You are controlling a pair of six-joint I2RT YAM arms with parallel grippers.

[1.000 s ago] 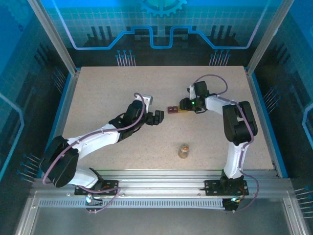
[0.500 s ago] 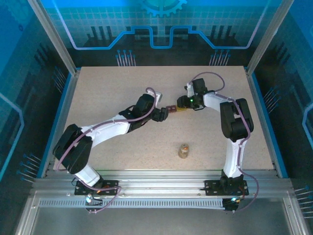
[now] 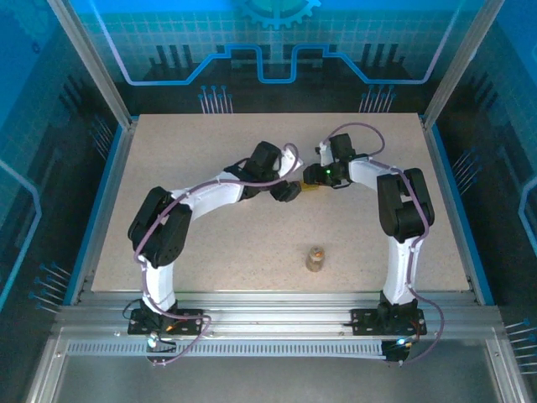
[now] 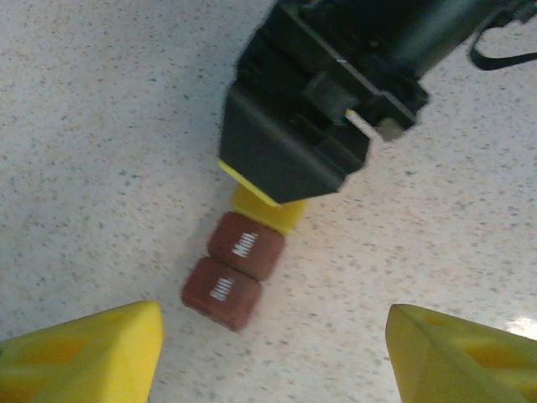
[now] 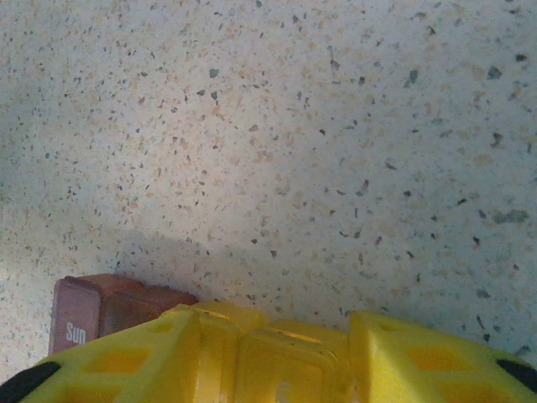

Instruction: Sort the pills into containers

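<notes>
The dark red container [image 4: 237,267] lies on the table as two square halves side by side with white lettering. It touches the yellow container [image 4: 267,210]. My right gripper [image 5: 281,340] is shut on the yellow container [image 5: 285,365], and the dark red one [image 5: 88,311] peeks out at its left. My left gripper [image 4: 273,361] hovers open just short of the dark red container, whose near half lies close to the left finger [image 4: 84,357]. From above, both grippers [image 3: 287,191] [image 3: 312,177] meet at mid-table. I cannot make out any pills.
A small tan bottle [image 3: 315,259] stands alone nearer the front, well apart from both arms. The speckled table [image 3: 193,143] is bordered by a blue rim and metal frame posts. The left arm stretches diagonally across the table's middle.
The left arm has swung right and forward until its gripper reached the dark red container, its jaws narrowing on the way. The right gripper shifted slightly left, then held still on the yellow container.
</notes>
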